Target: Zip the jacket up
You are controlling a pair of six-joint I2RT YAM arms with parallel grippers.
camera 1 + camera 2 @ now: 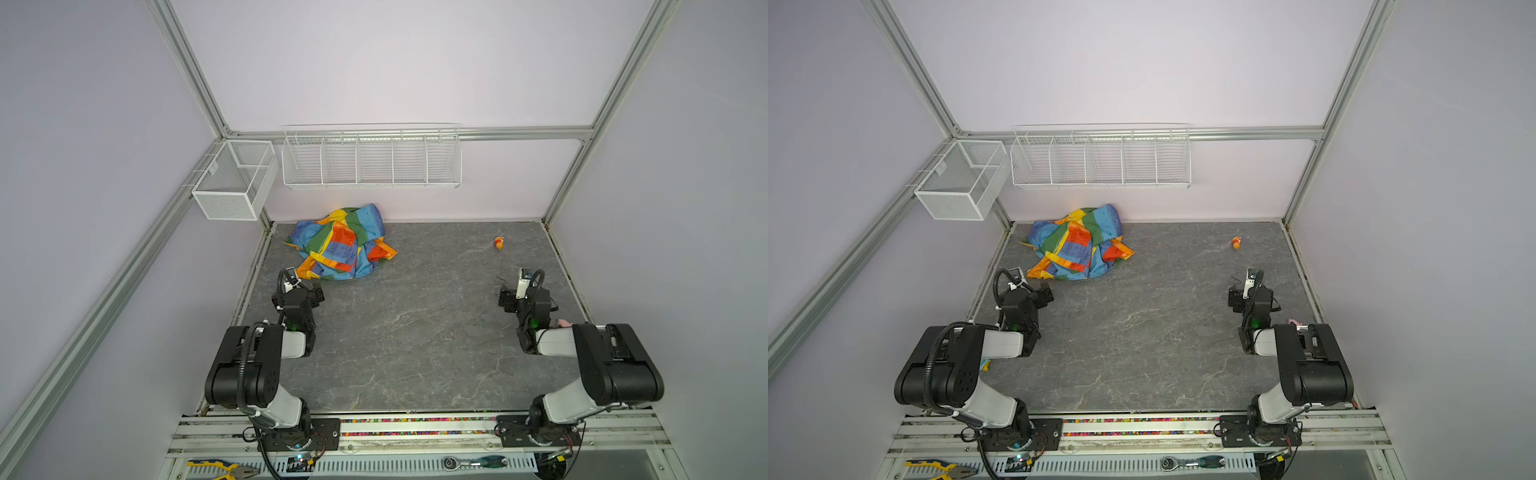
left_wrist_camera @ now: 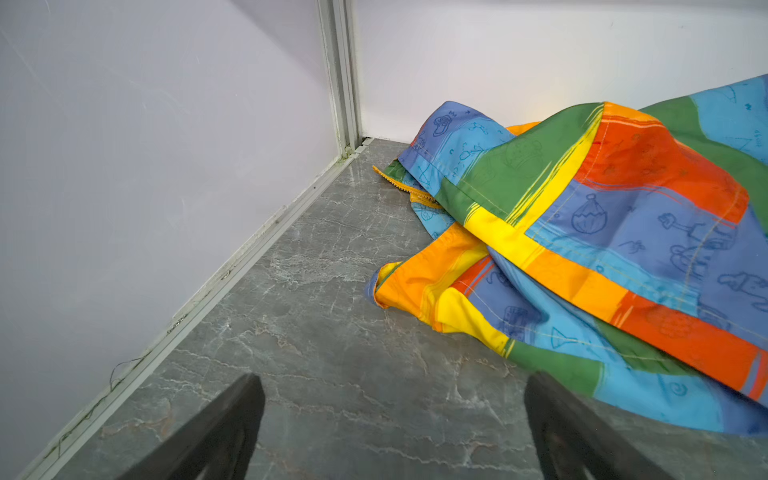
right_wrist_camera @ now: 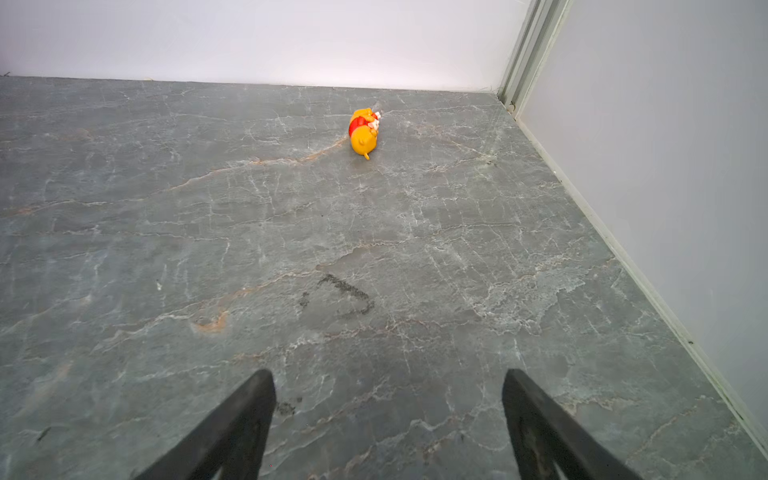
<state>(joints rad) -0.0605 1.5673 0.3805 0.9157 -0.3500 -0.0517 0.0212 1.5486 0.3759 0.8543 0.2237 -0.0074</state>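
Your left tool [image 2: 395, 380] stood released and empty, just beside the rainbow jacket [image 1: 343, 243], crumpled at the surface's [image 1: 415, 332] back-left corner. A yellow-and-red toy figure [image 3: 364, 132] lay far right; your right tool [image 3: 388, 376] gaped empty, well short of it.

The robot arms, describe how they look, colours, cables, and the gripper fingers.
The left arm and right arm each have bulky black joint housings joined by pale grey links. A ribbed black hose runs along the left arm; a thinner black cable loops at each wrist. A green light glows near each wrist. The left gripper and right gripper have dark tapered fingers.
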